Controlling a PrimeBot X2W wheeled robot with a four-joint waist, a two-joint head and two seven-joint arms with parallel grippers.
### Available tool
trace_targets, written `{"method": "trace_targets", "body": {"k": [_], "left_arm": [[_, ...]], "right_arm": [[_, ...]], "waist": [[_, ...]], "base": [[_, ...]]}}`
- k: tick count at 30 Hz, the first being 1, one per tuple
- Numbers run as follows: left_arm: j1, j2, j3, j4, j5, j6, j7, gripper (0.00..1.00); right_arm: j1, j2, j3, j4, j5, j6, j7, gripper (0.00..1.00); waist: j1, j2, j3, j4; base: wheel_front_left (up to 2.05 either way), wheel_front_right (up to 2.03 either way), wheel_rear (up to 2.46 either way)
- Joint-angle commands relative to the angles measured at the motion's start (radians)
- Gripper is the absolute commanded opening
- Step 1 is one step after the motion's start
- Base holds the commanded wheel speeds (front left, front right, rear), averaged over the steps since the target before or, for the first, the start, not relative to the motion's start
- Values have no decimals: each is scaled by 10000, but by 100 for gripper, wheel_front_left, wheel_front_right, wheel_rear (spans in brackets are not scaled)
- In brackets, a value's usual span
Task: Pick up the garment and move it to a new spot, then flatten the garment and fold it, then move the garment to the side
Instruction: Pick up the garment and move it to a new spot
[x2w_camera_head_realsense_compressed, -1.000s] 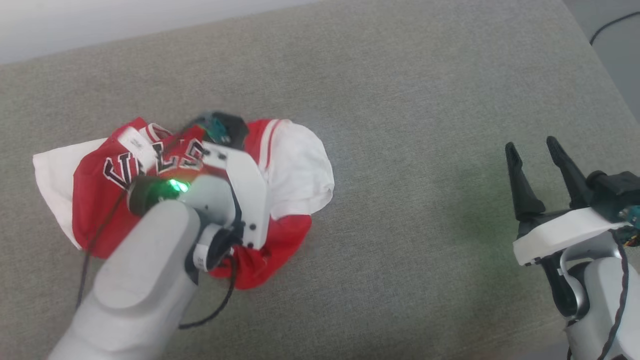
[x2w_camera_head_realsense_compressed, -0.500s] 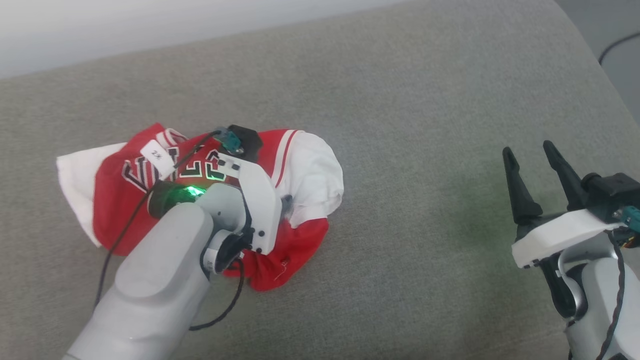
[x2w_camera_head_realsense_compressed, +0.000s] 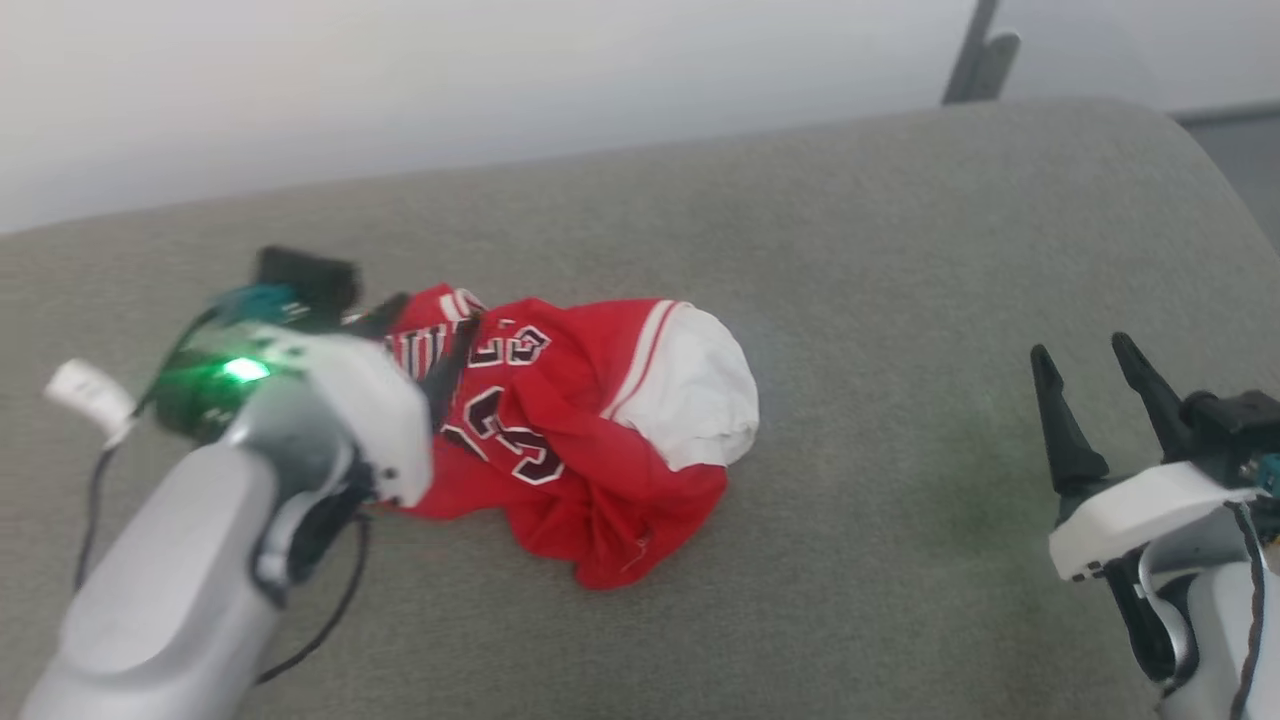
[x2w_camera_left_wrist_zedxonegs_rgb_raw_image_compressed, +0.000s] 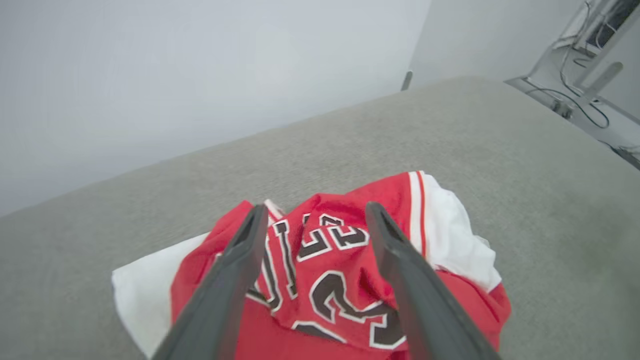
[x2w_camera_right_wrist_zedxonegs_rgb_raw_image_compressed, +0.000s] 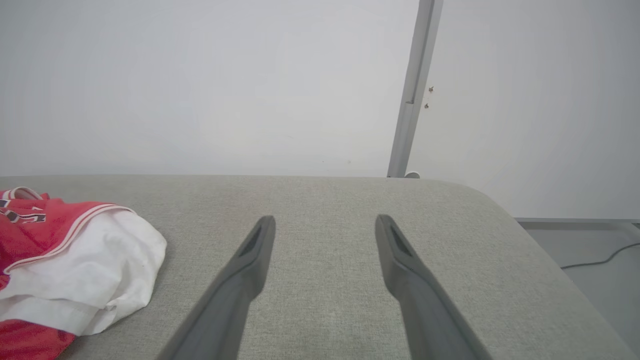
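A broad padded surface (x2w_camera_head_realsense_compressed: 860, 240) covered in grey-green woven fabric carries everything. Its cloth is plain and even, and its far right corner (x2w_camera_head_realsense_compressed: 1170, 130) is rounded off. One thing lies directly on it: the garment (x2w_camera_head_realsense_compressed: 590, 480), a small red jersey shirt crumpled into a loose heap on the left half, well apart from the right edge. A white sleeve (x2w_camera_head_realsense_compressed: 695, 395) with red-white striped trim bulges on the heap's right side, resting on the fabric. In the left wrist view, a second white part (x2w_camera_left_wrist_zedxonegs_rgb_raw_image_compressed: 137, 295) lies flat on the surface at the heap's other side. Black white-outlined figures (x2w_camera_head_realsense_compressed: 500, 440) face up, creased, and the red hem (x2w_camera_head_realsense_compressed: 620, 540) bunches at the near side.
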Motion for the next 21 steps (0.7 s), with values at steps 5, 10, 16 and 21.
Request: {"method": "trace_targets", "body": {"k": [5,10,16,21], "left_arm": [[1330,724,791,-847,-162,181,-1125,100],[2749,1305,1622,-1587,-448,500,-1967,100],[4271,1729,2588,-2210,-705,814,-2915,100],[5322,1826,3126,-2367,-993,829,-3564,100]], "right_arm": [[450,59,-237,-227,-177,-14,219,100],[815,135,-437,-460,-307,-14,405,100],[1158,215,-628,-731,-366,-14,582,100],[1370,267,-783,-864,-389,-14,654,100]], "waist": [[0,0,-709,665],[0,0,-1064,991],[0,0,-1285,1225],[0,0,-1392,1328]], "base": [[0,0,0],[0,0,0],[0,0,0],[0,0,0]]}}
